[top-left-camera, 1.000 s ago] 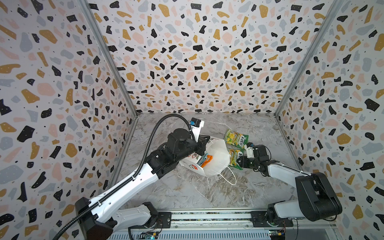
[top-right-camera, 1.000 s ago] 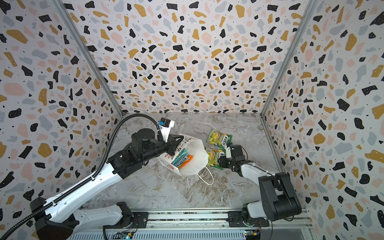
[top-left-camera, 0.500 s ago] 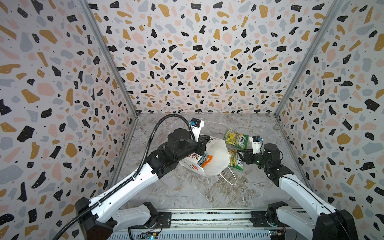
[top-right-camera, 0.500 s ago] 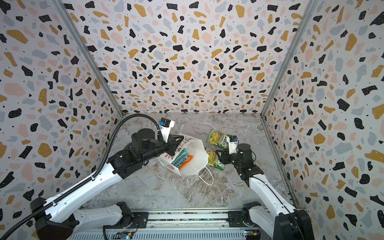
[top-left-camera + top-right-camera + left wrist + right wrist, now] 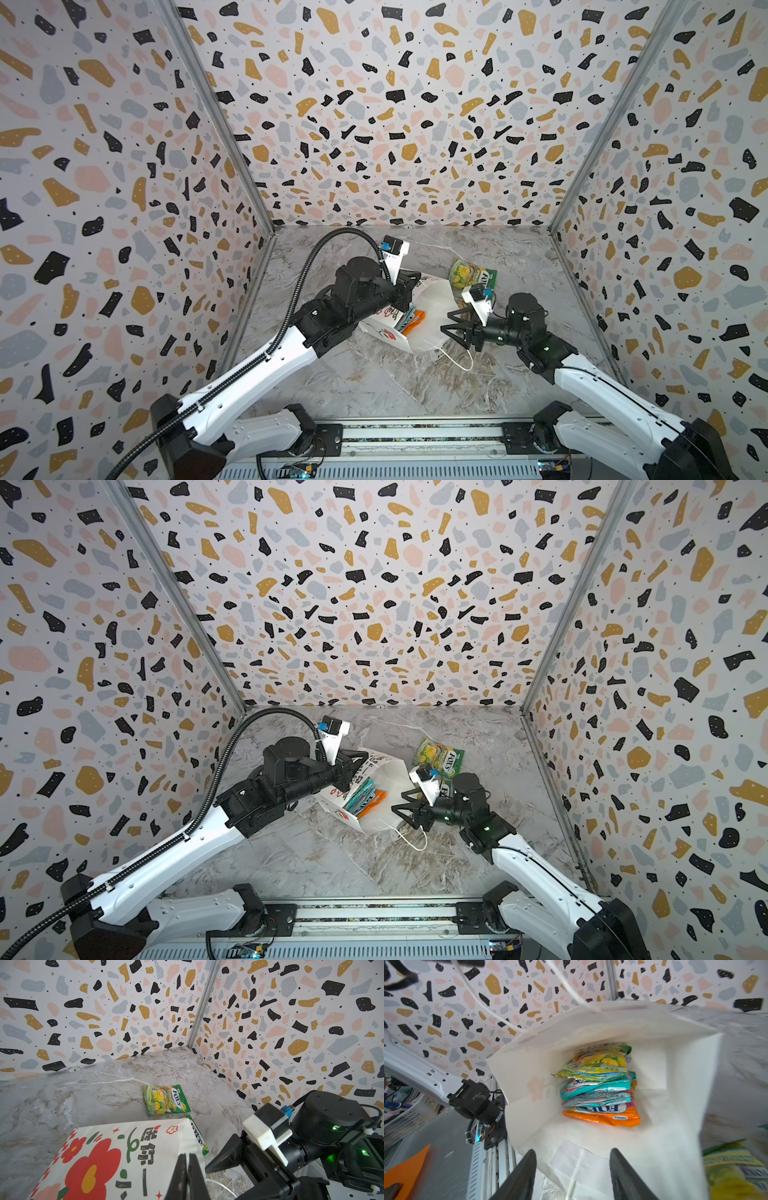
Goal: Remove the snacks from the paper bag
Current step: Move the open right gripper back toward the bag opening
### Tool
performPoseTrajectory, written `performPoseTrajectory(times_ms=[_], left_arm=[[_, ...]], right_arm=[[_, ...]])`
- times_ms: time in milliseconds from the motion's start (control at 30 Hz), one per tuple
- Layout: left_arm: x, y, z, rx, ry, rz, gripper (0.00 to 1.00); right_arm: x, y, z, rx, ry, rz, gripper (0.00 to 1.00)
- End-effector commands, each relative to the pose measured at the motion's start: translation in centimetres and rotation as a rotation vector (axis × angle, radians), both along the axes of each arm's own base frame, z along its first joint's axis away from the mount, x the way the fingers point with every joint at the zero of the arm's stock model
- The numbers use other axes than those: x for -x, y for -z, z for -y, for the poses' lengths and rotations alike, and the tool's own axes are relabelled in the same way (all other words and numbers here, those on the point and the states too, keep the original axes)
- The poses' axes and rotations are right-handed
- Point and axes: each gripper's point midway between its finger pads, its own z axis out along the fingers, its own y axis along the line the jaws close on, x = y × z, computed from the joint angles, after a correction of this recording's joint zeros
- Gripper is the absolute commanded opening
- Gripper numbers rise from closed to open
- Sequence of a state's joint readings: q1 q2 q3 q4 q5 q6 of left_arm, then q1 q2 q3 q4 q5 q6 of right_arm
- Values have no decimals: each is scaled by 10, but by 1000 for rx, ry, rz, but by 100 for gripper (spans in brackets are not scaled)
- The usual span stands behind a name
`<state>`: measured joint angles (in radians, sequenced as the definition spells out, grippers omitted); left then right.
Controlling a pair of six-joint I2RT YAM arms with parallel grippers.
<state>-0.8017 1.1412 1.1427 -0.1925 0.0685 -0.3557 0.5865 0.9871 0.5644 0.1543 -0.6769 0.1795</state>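
Marble tabletop (image 5: 374,382): paper bag (image 5: 432,305) mouth rightward

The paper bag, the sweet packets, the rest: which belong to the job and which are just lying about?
Job: paper bag, pinched by the shut left gripper; four stacked packets inside it; green packet, already out; second green packet beside the bag; open right gripper at its mouth.
Just there: marble tabletop, speckled walls, front rail.

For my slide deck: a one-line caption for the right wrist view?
Open jaws face the mouth of the paper bag, four packets stacked inside.
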Motion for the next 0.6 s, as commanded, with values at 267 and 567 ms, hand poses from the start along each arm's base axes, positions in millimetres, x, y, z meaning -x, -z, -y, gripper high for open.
performPoseTrajectory(times_ms=[267, 567], left_arm=[[4, -18, 9, 65, 44, 47, 0], [9, -14, 10, 59, 72, 47, 0]], right_arm=[[-4, 46, -37, 207, -37, -52, 55], [-15, 83, -42, 312, 21, -139, 49]])
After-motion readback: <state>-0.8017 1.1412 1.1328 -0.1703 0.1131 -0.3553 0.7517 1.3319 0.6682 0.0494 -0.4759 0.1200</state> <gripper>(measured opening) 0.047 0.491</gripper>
